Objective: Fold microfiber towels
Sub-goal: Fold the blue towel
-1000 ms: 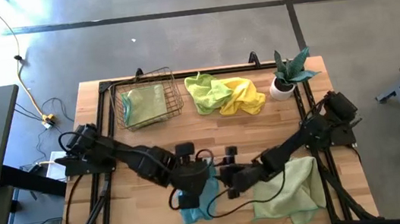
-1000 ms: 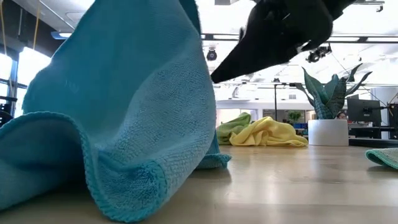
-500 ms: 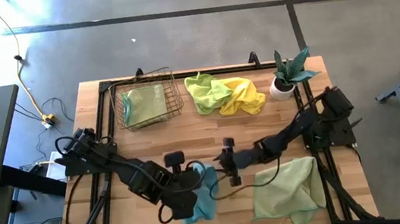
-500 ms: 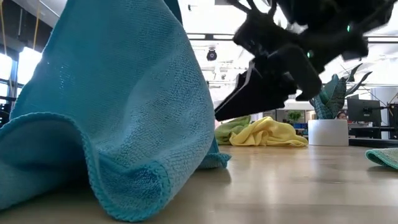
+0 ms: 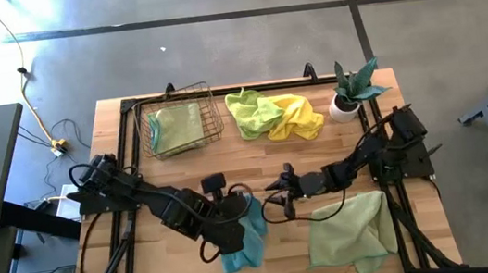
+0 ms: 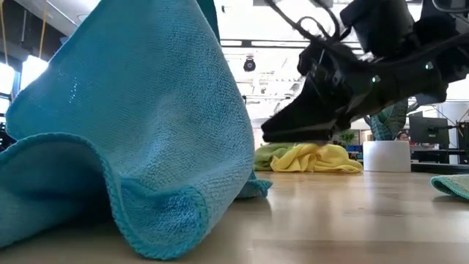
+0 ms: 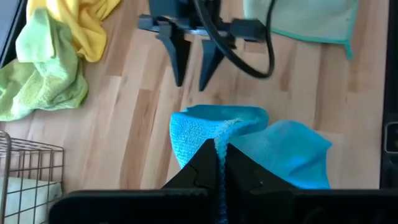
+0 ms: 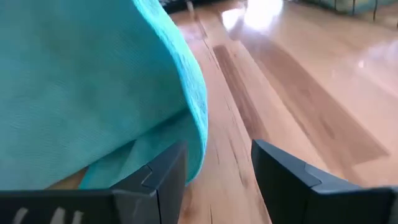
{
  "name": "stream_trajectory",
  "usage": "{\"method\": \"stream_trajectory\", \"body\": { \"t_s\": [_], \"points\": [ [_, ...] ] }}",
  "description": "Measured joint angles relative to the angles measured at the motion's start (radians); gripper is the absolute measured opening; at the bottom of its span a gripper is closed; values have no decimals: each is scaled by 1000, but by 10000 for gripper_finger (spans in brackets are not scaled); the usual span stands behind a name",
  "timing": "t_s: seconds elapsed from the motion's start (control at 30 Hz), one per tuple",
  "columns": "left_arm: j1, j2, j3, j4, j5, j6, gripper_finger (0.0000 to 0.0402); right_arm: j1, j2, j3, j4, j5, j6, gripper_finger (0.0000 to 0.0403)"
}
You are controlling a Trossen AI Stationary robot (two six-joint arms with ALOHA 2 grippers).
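Observation:
A teal microfiber towel stands up in a peak near the table's front middle, its lower folds on the wood. My left gripper is shut on the peak. My right gripper is open and low over the table just right of the towel. Its fingers point at the towel, with a gap between them and the cloth. A pale green towel lies flat at the front right. Lime green and yellow towels lie bunched at the back. Another pale towel lies in the wire basket. My left gripper pinches the teal towel's hemmed edge between its two shut fingers, at the top of the peak. The fingers come slanting down from the table's left. The cloth hangs slack below them in a tent, its lower folds resting on the table.
The wire basket stands at the back left. A potted plant stands at the back right. Bare wood lies between the teal towel and the bunched towels. A black frame runs along the table's edges.
My right gripper has come down toward the table beside the teal towel and rolled about its own axis, staying open. My left gripper has turned a little while holding the towel's peak. The towel keeps its tented shape.

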Motion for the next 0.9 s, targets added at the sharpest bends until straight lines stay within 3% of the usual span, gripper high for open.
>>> {"method": "stream_trajectory", "body": {
  "t_s": [0.47,0.9],
  "points": [
    [18,0,0,1,-16,26,0,-1,136,108,6,-16,10,173],
    [-4,0,117,-35,-139,76,0,-27,219,176,3,-164,97,173]
  ]
}}
